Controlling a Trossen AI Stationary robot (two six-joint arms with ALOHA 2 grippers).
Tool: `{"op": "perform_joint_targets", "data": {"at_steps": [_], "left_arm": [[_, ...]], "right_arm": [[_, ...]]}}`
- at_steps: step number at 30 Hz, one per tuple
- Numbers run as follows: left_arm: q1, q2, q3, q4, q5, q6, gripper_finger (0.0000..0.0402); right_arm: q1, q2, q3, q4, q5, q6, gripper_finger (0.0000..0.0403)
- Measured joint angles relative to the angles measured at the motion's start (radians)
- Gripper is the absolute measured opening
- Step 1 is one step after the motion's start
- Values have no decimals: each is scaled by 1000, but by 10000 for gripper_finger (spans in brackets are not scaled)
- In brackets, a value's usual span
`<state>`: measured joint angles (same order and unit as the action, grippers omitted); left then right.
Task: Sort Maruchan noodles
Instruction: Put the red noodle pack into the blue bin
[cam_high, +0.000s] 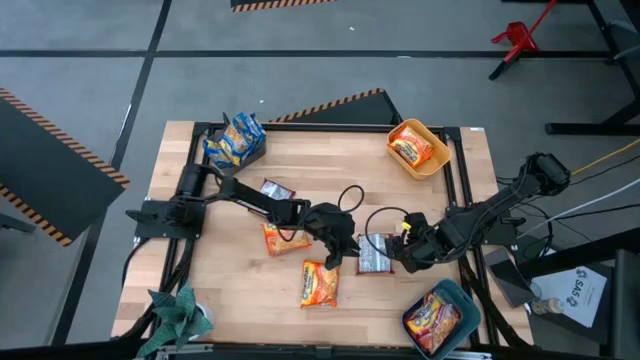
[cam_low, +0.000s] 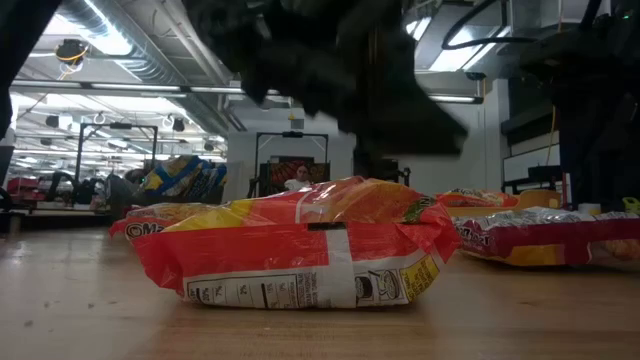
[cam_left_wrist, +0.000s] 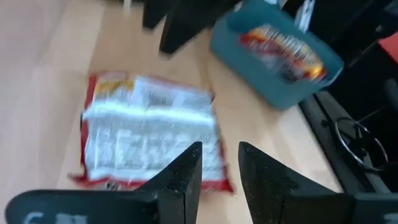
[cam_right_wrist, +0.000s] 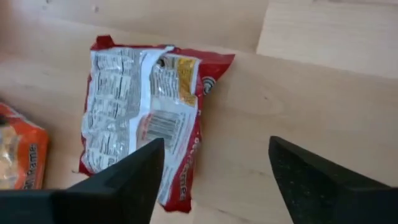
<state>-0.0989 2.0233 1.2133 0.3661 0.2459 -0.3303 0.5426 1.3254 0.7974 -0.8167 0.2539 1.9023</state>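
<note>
Legible text, by carrier:

1. Orange packet (cam_low: 300, 245), low view: white letters "OM" on its red band, at the end farthest from the silver-and-red packet (cam_low: 545, 236); a white nutrition panel along its lower edge, print too small to read.
2. Silver-and-red packet (cam_right_wrist: 146, 118), right wrist view: a barcode and printed panels on its back, none legible; pale lettering along its red edge, unreadable.
3. White card (cam_high: 580, 290), high view, off the table beside the teal bin (cam_high: 470, 305): dark lettering, apparently "SAS".
</note>
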Motion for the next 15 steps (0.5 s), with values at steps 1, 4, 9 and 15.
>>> {"op": "perform_joint_targets", "data": {"at_steps": [1,4,9,15], "left_arm": [[5,15,0,3,16,0,100],[12,51,0,54,46,0,100],[11,87,0,94,8,72,90],[18,147,41,115,-16,98,62]], "right_arm": [[8,0,-6,7,13,16,278],[22,0,-13,18,34,42,282],[23,1,-14,16,44,46,269],[23,1,-14,40,51,50,258]]}}
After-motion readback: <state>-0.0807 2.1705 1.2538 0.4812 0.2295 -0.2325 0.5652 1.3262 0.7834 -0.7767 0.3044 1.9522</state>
